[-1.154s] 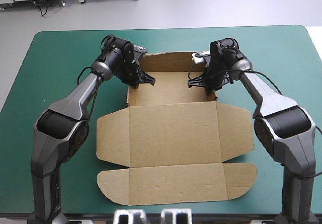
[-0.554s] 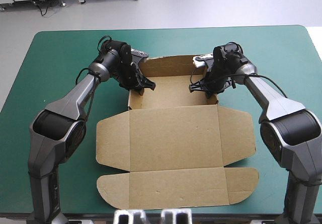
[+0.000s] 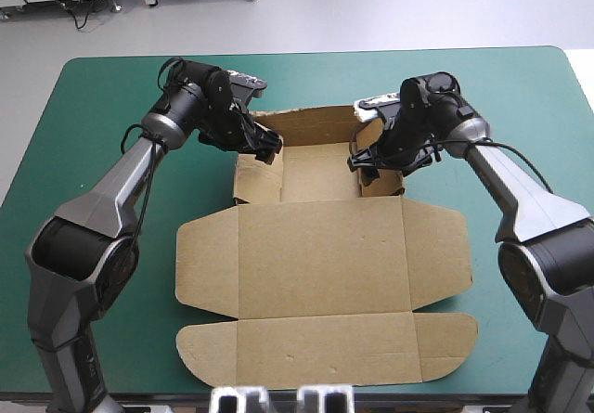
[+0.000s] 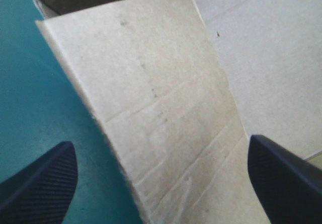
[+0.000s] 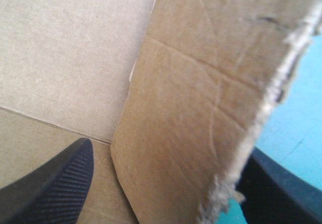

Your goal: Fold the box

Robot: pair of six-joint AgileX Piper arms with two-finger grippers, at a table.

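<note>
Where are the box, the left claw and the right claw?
box (image 3: pixel 320 255), high view, on its flat middle panel.
left claw (image 3: pixel 267 146), high view, midway between its fingertips.
right claw (image 3: pixel 364 162), high view, midway between its fingertips.

The left arm (image 3: pixel 119 188) and right arm (image 3: pixel 520 190) both stretch forward, forearms angling inward and wrists bent toward each other. The left gripper (image 3: pixel 266 144) points rightward and down, its fingers (image 4: pixel 40 183) spread wide. The right gripper (image 3: pixel 364 162) faces it, pointing leftward and down, its fingers (image 5: pixel 55 183) likewise spread wide.
</note>
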